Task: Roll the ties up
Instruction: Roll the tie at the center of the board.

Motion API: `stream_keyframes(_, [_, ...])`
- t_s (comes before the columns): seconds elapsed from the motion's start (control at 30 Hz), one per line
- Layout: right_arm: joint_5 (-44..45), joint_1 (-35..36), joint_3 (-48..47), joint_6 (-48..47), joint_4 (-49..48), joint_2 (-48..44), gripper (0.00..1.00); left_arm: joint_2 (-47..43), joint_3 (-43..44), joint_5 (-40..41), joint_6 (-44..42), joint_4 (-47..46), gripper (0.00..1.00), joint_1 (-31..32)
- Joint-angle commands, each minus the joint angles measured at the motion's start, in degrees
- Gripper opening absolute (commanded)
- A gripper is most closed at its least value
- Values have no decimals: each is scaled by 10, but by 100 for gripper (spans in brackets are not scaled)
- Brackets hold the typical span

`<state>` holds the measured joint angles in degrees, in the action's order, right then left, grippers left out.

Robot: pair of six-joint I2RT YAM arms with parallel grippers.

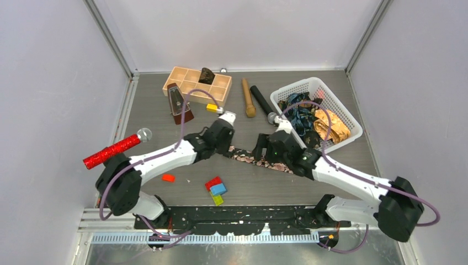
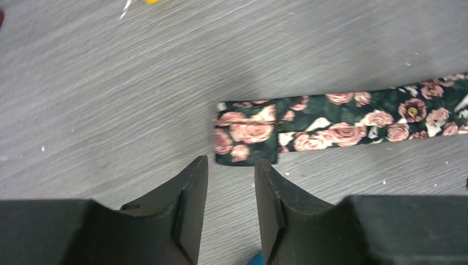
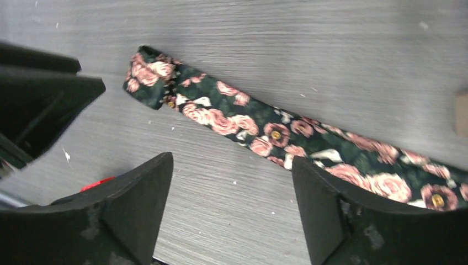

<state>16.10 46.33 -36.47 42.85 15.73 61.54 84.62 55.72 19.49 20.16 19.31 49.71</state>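
Observation:
One tie, black with pink roses, lies flat on the grey table between my two grippers. Its left end is folded over once. My left gripper hovers just short of that folded end, its fingers a little apart with bare table between them. My right gripper stands wide open above the table beside the tie's middle stretch, holding nothing. Seen from above, the left gripper and right gripper face each other over the tie. More ties, blue-teal and golden-orange, lie bundled in a white basket.
A red glittery microphone lies at the left. At the back stand a metronome, a wooden compartment tray, a wooden pestle and a black microphone. Coloured blocks and a red block lie near the front.

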Motion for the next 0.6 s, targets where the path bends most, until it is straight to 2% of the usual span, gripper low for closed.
stream_keyframes(0.0, [-107, 1, -94, -168, -57, 83, 91, -77, -49, -94, 57, -54, 44, -84])
stream_keyframes(0.17, [-151, 4, -179, -267, -78, 177, 96, -129, -94, -132, 112, -38, 65, -183])
stream_keyframes(0.27, [-206, 3, -213, -355, -88, 246, 96, -150, -115, -148, 126, -27, 74, -226])
stream_keyframes(0.4, [-280, 3, -260, -440, -93, 320, 97, -179, -139, -153, 130, -19, 78, -252])
stream_keyframes(0.57, [-313, 3, -321, -516, -85, 399, 98, -205, -157, -161, 130, -10, 80, -275])
